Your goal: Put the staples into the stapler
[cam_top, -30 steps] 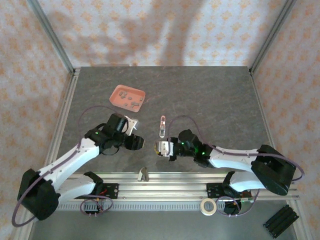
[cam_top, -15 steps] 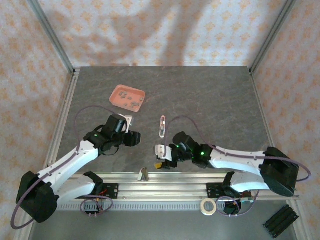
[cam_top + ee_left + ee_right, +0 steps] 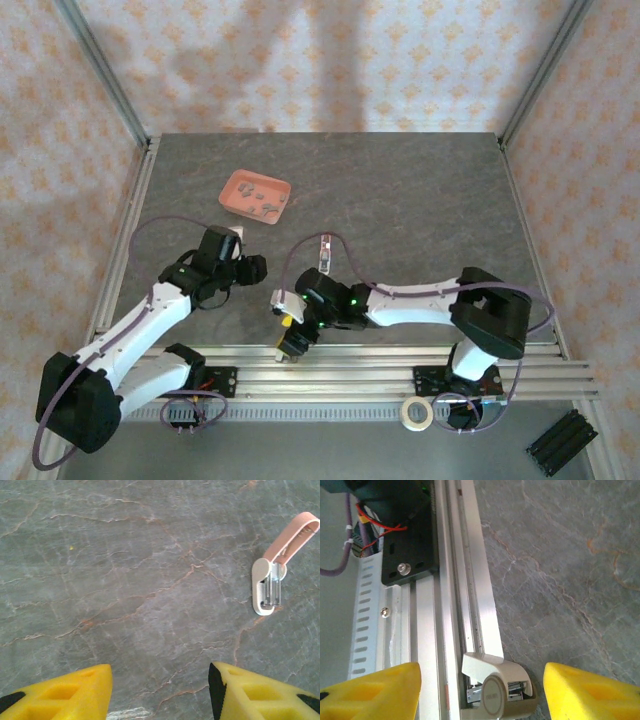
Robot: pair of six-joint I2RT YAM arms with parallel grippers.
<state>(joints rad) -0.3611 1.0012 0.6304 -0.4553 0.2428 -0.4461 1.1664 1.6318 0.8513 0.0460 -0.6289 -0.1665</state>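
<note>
The grey worktop (image 3: 420, 200) has a pink tray (image 3: 238, 184) far back. The left end effector (image 3: 160, 690) and right end effector (image 3: 481, 690) are wide, holding nothing. The stapler (image 3: 272, 575) lies open mid-worktop. The right one hangs over a small white thing (image 3: 495, 680) by the rail (image 3: 465, 580). The staples (image 3: 266, 205) lie in the tray. I think grabbing comes next: lower, then pinch.

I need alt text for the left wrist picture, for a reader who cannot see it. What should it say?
A small pink and white stapler lies opened on a grey stone-patterned table, toward the upper right. At the bottom edge, the two yellow fingers of the left gripper stand apart with nothing between them.
</note>
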